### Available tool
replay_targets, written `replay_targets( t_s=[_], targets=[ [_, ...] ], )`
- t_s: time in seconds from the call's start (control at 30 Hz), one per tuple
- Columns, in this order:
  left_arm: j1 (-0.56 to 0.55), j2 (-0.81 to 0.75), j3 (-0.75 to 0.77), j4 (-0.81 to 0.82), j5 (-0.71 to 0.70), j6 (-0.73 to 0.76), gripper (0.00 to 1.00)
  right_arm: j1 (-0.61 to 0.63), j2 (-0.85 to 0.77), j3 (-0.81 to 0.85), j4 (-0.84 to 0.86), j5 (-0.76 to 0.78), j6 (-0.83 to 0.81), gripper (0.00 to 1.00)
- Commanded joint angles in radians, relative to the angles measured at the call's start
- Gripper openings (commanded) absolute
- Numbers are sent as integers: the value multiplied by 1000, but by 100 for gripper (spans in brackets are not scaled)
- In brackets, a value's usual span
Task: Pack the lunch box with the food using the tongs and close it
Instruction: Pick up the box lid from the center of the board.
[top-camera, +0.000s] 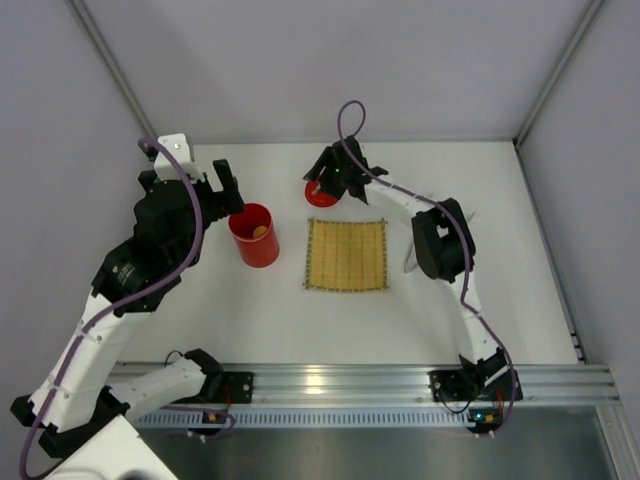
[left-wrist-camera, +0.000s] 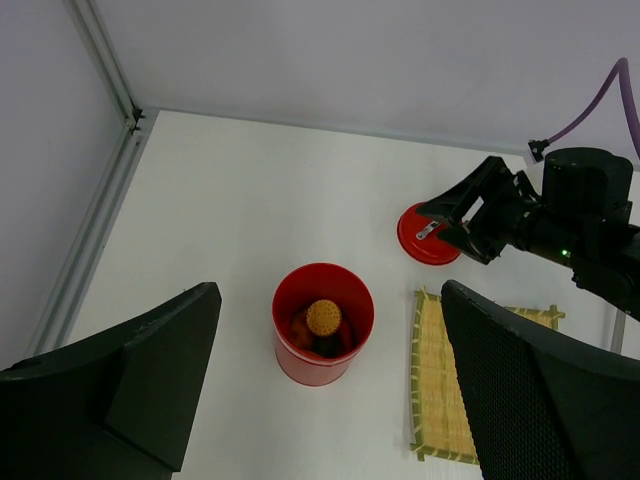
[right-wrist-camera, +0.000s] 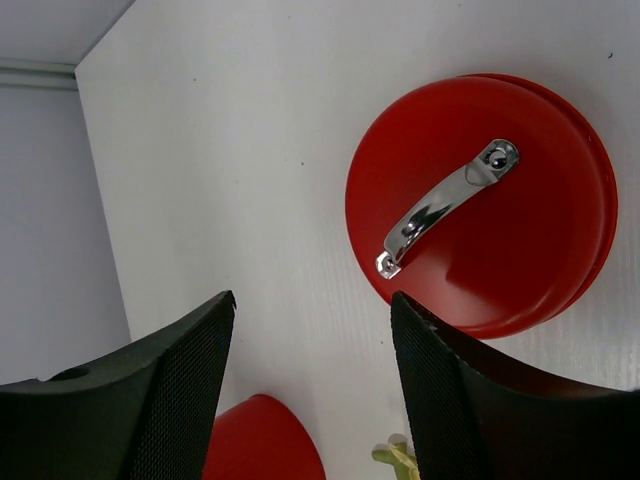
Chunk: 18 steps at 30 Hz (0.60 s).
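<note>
The red lunch box (top-camera: 254, 238) stands open left of the mat, its wall (left-wrist-camera: 300, 365) below my left wrist camera. Food (left-wrist-camera: 323, 318) lies inside it, a round orange slice on top of reddish-brown pieces. My left gripper (top-camera: 224, 192) hovers just left of and above the box, open wide (left-wrist-camera: 330, 298) and holding nothing. The red lid (top-camera: 322, 195) lies flat on the table behind the mat, its metal handle (right-wrist-camera: 440, 205) facing up. My right gripper (top-camera: 324, 181) hangs over it, open (right-wrist-camera: 313, 300), with the lid (right-wrist-camera: 500, 250) off to one side of the jaws. The tongs are not clearly visible.
A square yellow bamboo mat (top-camera: 346, 254) lies bare in the middle of the table. Grey walls and a metal corner post (left-wrist-camera: 105, 60) close off the back and sides. The right arm's elbow (top-camera: 440, 240) rises beside the mat's right edge.
</note>
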Motion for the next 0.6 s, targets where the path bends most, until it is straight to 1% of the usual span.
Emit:
replay_targets(
  t_s=[0.0,0.13,0.2,0.4,0.57],
  targets=[
    [1,-4,-7,10,3,13,96,24,-7,-13,118,32,46,63],
    [1,-3,-10,9,6,13,96,24,-7,-47,179,59,64,62],
    [1,0,-11,9,7,10,96,23,11,-24,164,85,67,61],
    [-1,6,-16,12,7,13,96,20,20,-42,187,99,89,60],
    [1,13,-22,10,9,15,96,13,46,-27,186,101,101,60]
  ],
)
